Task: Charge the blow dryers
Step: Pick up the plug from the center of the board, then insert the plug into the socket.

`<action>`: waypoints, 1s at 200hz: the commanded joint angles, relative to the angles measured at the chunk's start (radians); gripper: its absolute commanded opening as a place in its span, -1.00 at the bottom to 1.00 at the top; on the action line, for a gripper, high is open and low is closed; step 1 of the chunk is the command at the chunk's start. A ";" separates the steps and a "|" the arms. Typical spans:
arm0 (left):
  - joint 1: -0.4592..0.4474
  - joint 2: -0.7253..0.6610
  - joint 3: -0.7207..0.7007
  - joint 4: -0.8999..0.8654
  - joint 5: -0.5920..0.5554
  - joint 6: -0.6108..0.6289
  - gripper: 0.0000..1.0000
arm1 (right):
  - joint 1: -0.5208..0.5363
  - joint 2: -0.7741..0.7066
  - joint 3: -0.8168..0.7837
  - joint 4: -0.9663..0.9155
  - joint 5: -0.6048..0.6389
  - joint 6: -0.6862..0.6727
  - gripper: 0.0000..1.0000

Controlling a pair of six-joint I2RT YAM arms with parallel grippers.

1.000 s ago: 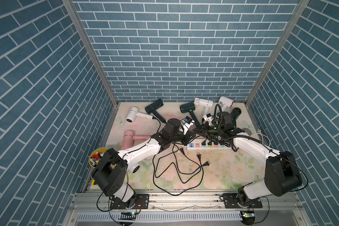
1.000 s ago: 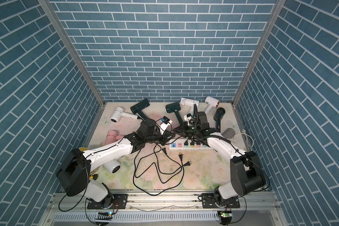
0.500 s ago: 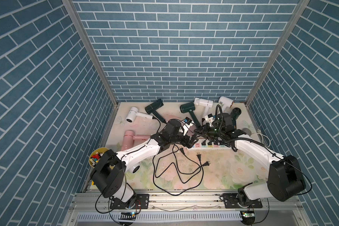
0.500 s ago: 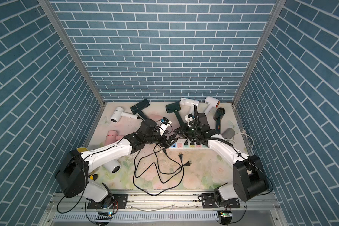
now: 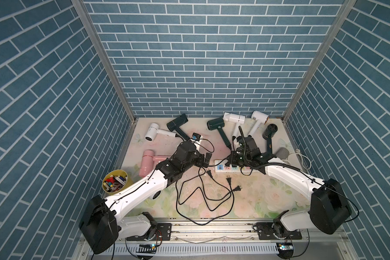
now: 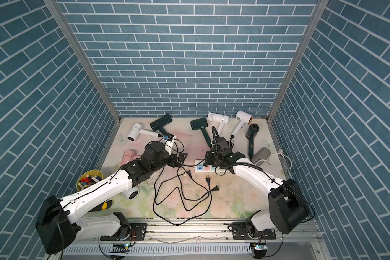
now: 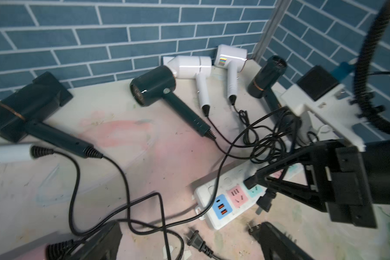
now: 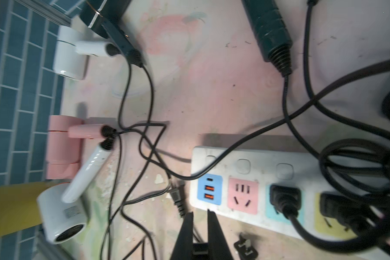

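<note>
- Top view, outermost entry: yellow cup (image 5: 114,183) of small coloured pieces, at the table edge, clear of the cords.
- Pink blow dryer (image 5: 146,163): lay flat beside the left arm, handle toward the middle. Its cord ran into the tangle and its plug could not be traced.
- Round-headed white blow dryer (image 5: 152,134) and dark flat-nozzled blow dryer (image 5: 177,122): lay by the back wall, handles pointing inward, probably so the cords would reach the sockets.
- Left gripper (image 5: 206,160): jaws spread fully, nothing held. In the left wrist view a loose plug (image 7: 196,242) lay on the table between its fingers (image 7: 104,240), a stance that looked ready for a pickup.
- Second loose plug (image 5: 229,180) and third loose plug (image 5: 238,188): lay unplugged on the floral mat in front of the strip.
- Power strip (image 5: 221,167): lay across the middle within reach of both arms. In the right wrist view the pink socket (image 8: 242,195) was vacant and a seated plug (image 8: 284,198) filled the teal one.
- Right gripper (image 8: 200,216): jaws almost together and seemingly gripping something thin, tips at the strip's near edge, possibly to steady it.
- Dark green blow dryer (image 5: 215,124), pointed white blow dryer (image 5: 233,117), labelled white blow dryer (image 5: 259,117) and black blow dryer (image 5: 270,131): fanned along the back, handles toward the strip.
- Grey cylinder (image 5: 282,153): lay beside the strip's far end.
</note>
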 commanded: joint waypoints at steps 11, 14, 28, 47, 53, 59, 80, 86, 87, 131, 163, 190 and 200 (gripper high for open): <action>0.072 0.024 -0.075 0.041 -0.026 -0.056 0.99 | 0.053 0.045 0.006 -0.030 0.258 -0.079 -1.00; 0.078 0.025 -0.076 0.040 -0.024 -0.060 0.99 | 0.057 0.049 0.006 -0.027 0.269 -0.080 -1.00; 0.101 0.030 -0.081 0.045 -0.007 -0.075 0.99 | 0.067 0.061 -0.004 0.003 0.297 -0.087 -1.00; 0.116 0.036 -0.083 0.041 -0.001 -0.084 0.99 | 0.077 0.079 -0.008 0.029 0.323 -0.088 -1.00; 0.118 0.036 -0.083 0.039 -0.002 -0.084 0.99 | 0.080 0.085 -0.007 0.036 0.325 -0.088 -1.00; 0.118 0.035 -0.083 0.040 -0.003 -0.084 0.99 | 0.081 0.093 -0.006 0.041 0.326 -0.088 -1.00; 0.119 0.033 -0.083 0.038 -0.001 -0.083 0.99 | 0.091 0.124 0.009 0.044 0.331 -0.089 -1.00; 0.120 0.033 -0.084 0.037 -0.003 -0.083 0.99 | 0.094 0.134 0.014 0.047 0.332 -0.089 -1.00; 0.120 0.032 -0.083 0.036 -0.003 -0.083 0.99 | 0.094 0.135 0.014 0.048 0.333 -0.090 -1.00; 0.121 0.027 -0.093 0.048 -0.004 -0.079 0.99 | 0.107 0.192 0.030 0.076 0.334 -0.093 -1.00; 0.121 0.032 -0.092 0.052 -0.003 -0.077 0.99 | 0.108 0.217 0.050 0.081 0.346 -0.100 -1.00; 0.121 0.036 -0.093 0.053 -0.002 -0.076 0.99 | 0.110 0.220 0.058 0.082 0.365 -0.110 -1.00; 0.121 0.038 -0.093 0.053 -0.002 -0.076 0.99 | 0.109 0.222 0.061 0.083 0.370 -0.115 -1.00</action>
